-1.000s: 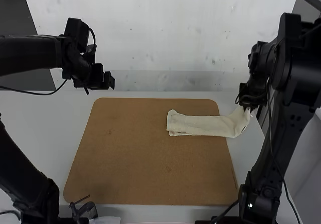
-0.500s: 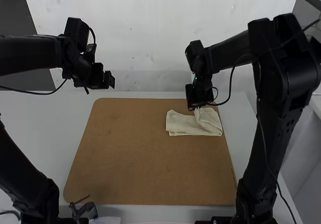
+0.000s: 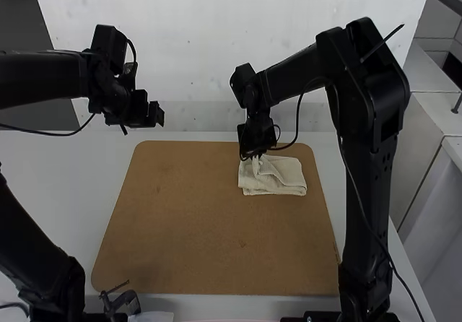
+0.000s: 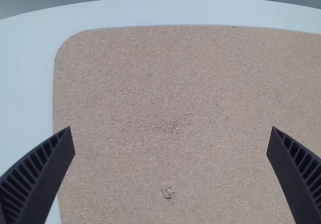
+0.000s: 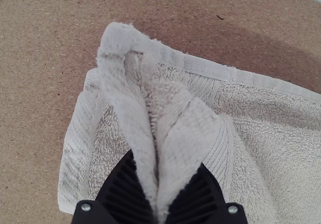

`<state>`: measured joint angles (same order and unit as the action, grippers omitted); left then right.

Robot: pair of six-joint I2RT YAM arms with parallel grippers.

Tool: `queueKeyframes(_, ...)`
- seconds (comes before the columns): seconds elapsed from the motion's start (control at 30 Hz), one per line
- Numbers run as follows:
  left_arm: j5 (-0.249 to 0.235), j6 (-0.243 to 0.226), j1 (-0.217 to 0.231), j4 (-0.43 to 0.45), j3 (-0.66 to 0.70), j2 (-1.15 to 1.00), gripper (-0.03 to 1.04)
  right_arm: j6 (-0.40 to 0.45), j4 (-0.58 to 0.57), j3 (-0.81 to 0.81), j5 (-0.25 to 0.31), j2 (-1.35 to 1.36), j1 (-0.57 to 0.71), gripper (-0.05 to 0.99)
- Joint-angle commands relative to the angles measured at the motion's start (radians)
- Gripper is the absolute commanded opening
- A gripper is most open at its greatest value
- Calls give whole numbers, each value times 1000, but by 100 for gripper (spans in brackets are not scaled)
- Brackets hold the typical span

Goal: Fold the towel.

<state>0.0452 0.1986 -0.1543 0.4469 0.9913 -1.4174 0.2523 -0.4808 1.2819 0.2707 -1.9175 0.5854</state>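
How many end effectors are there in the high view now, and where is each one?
2. The left end effector hangs open near the far left corner of the brown board; the right end effector pinches a raised part of the towel.

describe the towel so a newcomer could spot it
Find the big brown board. Toward its far right corner lies a folded cream towel, one part pinched in the right end effector. Its pale cloth stands out from the brown board.

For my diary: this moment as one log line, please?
fold towel | right gripper: shut on towel end, above rest | left gripper: open, empty | towel: on board
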Motion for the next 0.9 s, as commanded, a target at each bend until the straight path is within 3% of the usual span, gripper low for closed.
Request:
queueKeyframes(0.0,-7,-11,9,-8,-6,8,98,33,-5,28,24,-9,27,2)
queueKeyframes(0.07,-7,-11,9,-13,-8,3,98,41,2,22,19,-9,39,5)
queueKeyframes(0.17,-7,-13,10,-17,-8,-2,98,44,16,13,10,17,44,46)
queueKeyframes(0.23,-7,-13,10,-17,-8,2,98,45,16,11,2,48,44,65)
queueKeyframes(0.27,-7,-13,10,-17,-8,3,98,45,18,11,2,64,42,70)
queueKeyframes(0.37,-7,-13,12,-17,-8,6,98,45,19,14,2,101,19,71)
queueKeyframes(0.43,-7,-13,12,-17,-8,6,98,44,18,14,2,110,-1,69)
queueKeyframes(0.47,-7,-11,12,-17,-8,6,98,42,11,13,2,110,-7,63)
queueKeyframes(0.57,-7,-11,12,-17,-8,6,98,42,13,-6,19,100,-21,20)
queueKeyframes(0.63,-7,-13,12,-17,-8,6,98,44,18,-21,28,89,-24,1)
queueKeyframes(0.87,-7,-11,12,-17,-8,8,98,47,24,-41,28,18,17,2)
